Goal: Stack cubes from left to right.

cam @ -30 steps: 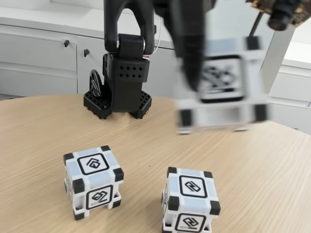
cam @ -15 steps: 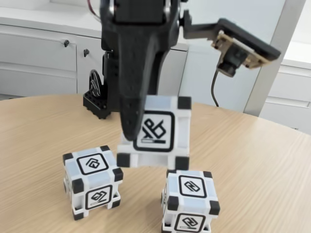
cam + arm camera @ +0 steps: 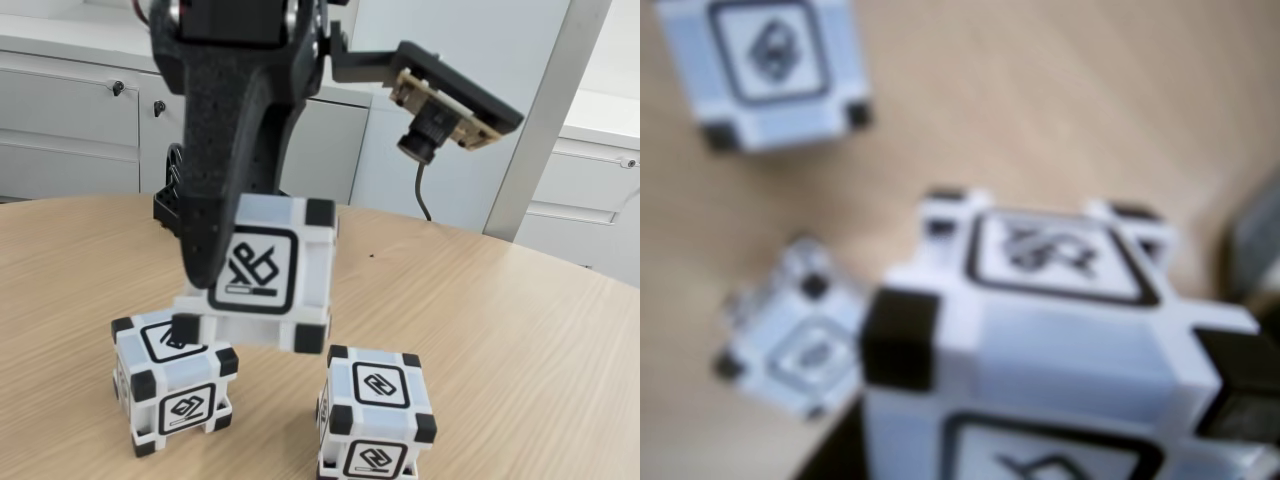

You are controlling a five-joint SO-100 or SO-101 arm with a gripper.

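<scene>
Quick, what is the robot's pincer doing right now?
Pincer: closed on a cube, holding it in the air above the table.

Arm (image 3: 240, 60) matte black 3D-printed plastic, w/ long tapered finger (image 3: 215, 200). Side bracket carries bare tan PCB cam (image 3: 440, 120), black lens, black cable (image 3: 422, 190) below.
</scene>
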